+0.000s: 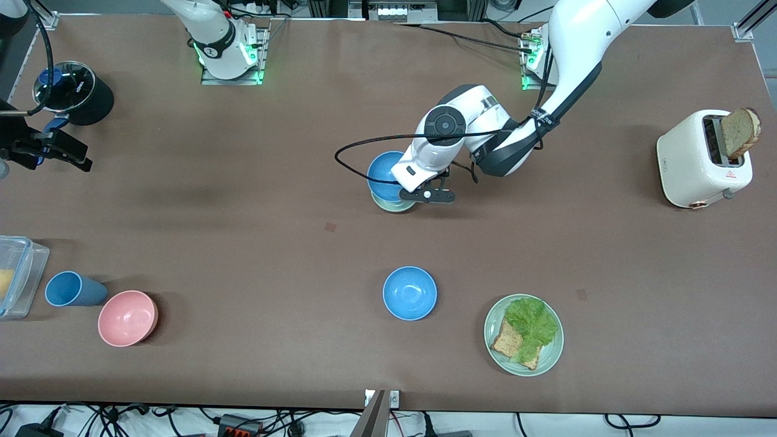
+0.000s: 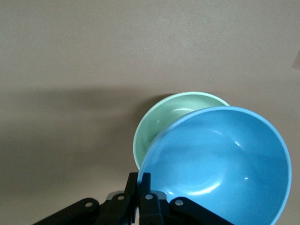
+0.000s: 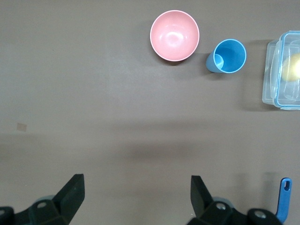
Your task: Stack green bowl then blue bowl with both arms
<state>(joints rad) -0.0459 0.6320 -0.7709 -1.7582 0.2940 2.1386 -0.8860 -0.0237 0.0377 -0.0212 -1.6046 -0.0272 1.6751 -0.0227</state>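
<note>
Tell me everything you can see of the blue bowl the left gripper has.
The blue bowl is small, round, bright sky-blue, plain and glossy inside, empty. The left gripper pinches its rim, jaws shut on it. It hangs tilted above the green bowl, overlapping most of it; whether they touch is unclear.

Brown matte table [image 1: 243, 243], evenly lit; pale floor strip [image 1: 546, 425] with cables [image 1: 109, 419]
</note>
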